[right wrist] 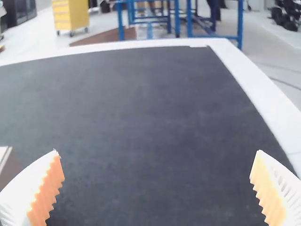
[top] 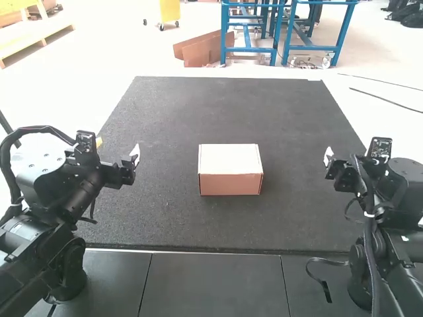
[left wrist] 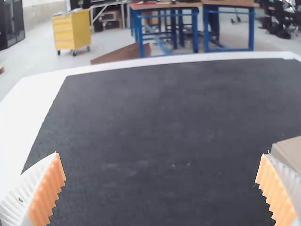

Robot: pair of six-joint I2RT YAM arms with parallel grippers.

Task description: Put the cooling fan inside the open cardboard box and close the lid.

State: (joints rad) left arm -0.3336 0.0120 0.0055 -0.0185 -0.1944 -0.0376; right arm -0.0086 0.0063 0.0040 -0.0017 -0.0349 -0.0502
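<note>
Black matting [top: 231, 105] covers most of the white counter [right wrist: 263, 94] in front of me, leaving a pale margin round its edges.

My left hand [top: 135, 158] hangs above the mat's left edge, released. Its two white ribbed fingers [left wrist: 19, 202] are spread wide, the orange pads [left wrist: 47, 188] face each other, and only bare mat lies between them. My right hand [top: 329, 162] hangs at about the same height over the mat's right edge. It is also slack and wide open, with nothing in it. Both hands point forward across the counter and neither touches anything.

Between them, well apart from each, the cardboard box [top: 230, 168] sits on the mat near its middle, a little toward my side. It stands squarely, with one brown side wall facing me. Its lid lies flat and shut, and the top looks paler than the side. From my left wrist I catch one corner of the box, just past my own fingertip. Whatever is inside the box is hidden from me.
</note>
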